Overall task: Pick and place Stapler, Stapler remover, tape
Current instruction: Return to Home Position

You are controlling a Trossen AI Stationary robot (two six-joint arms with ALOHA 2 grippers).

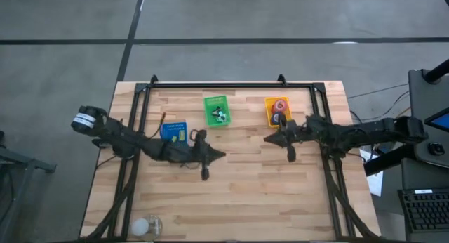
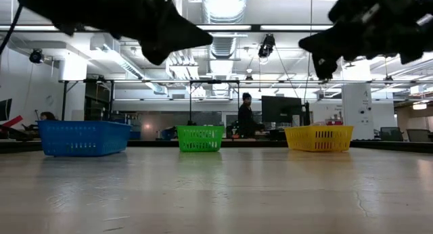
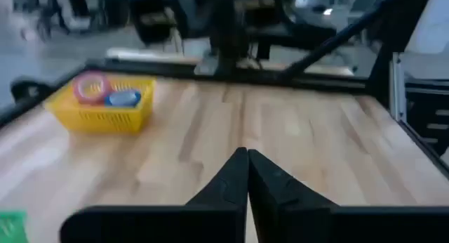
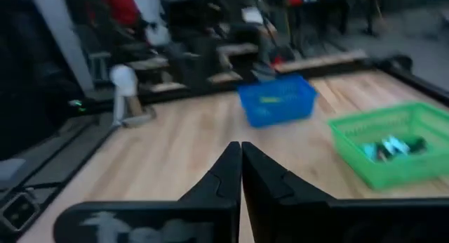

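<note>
Near the green and yellow bins, your left gripper (image 1: 216, 155) and right gripper (image 1: 269, 139) hung above the table (image 1: 280, 194), both closed on nothing; homing appeared in hand, requiring only arm retraction.

The pale wooden bench (image 1: 245, 190) carries three small bins toward its far side: a blue bin (image 1: 174, 131) on the left, a green bin (image 1: 217, 110) in the middle and a yellow bin (image 1: 278, 109) on the right. They stand well apart from one another. A pale rounded object (image 1: 145, 226) sits at the near left corner.
</note>
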